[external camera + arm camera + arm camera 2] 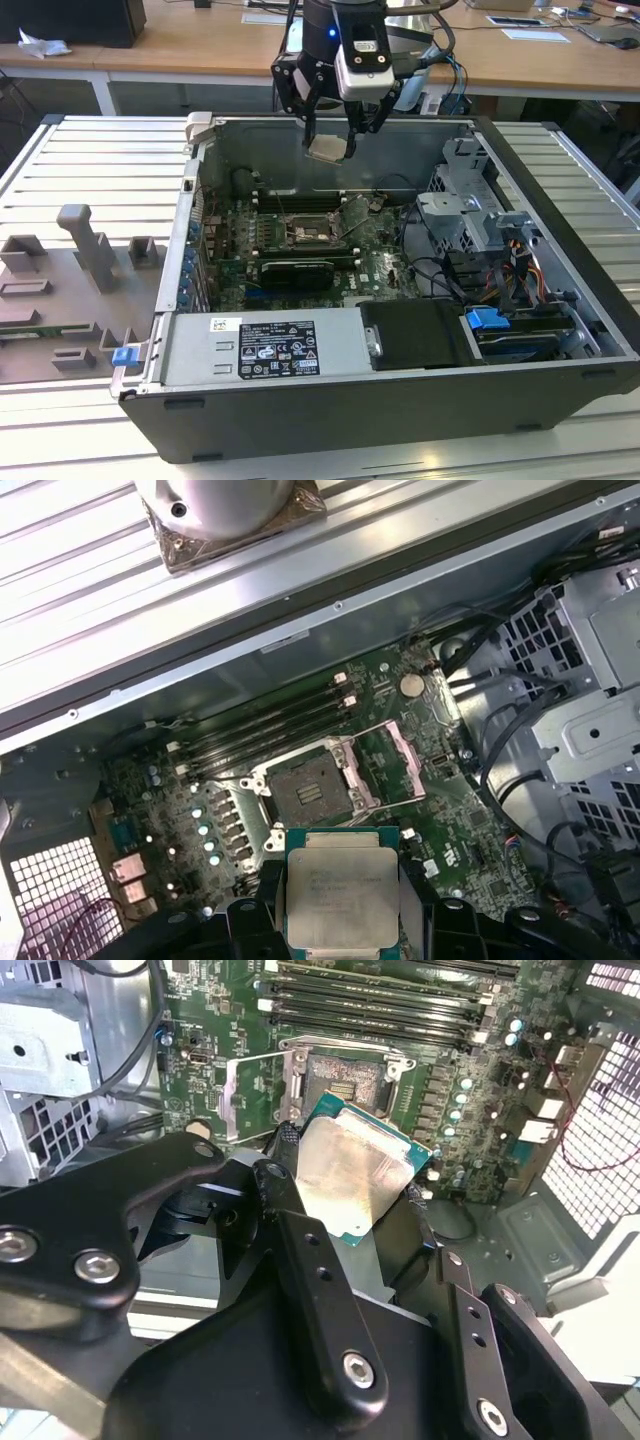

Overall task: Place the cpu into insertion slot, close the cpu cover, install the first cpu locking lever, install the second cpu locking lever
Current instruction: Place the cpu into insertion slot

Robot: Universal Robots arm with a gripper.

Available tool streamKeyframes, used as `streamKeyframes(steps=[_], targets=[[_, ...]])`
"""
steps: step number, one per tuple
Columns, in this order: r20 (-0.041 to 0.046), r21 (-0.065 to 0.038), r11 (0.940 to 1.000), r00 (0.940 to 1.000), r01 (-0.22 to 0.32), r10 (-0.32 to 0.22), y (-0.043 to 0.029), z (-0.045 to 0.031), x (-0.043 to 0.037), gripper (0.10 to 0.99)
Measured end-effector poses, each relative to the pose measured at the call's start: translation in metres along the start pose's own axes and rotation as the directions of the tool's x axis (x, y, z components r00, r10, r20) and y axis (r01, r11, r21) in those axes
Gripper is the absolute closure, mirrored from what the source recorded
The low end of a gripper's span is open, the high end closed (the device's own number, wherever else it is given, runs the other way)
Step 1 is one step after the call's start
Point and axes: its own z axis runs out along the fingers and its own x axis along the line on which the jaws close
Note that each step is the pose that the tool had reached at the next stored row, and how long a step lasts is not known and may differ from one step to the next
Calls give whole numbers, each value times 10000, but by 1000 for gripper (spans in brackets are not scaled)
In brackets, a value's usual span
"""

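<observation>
My gripper [328, 138] hangs above the open computer case [330, 415], shut on the cpu [328, 149]. Both wrist views show the cpu [350, 1175] [340, 888] as a small square chip with a dull silver face, pinched at two opposite edges by the black fingers [283, 1175]. Below it on the green board, well apart from the chip, lies the insertion slot [305, 232] [345, 1080] [310, 792], a bare dark square. The cpu cover [255, 1095] [395, 765] stands flipped open beside the slot. The locking levers show as thin metal rods beside the slot.
Long black memory slots [300, 200] run behind the socket and a black graphics card [295, 272] lies in front of it. A power supply [270, 348], a drive cage [480, 215] and loose cables [440, 275] crowd the case. A grey fixture [85, 250] stands on the slatted table.
</observation>
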Motion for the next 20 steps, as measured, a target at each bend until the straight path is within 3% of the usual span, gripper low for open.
streamKeyframes(steps=[20], targets=[[65,-16,9974,9973,-725,725,0,0,0,545]])
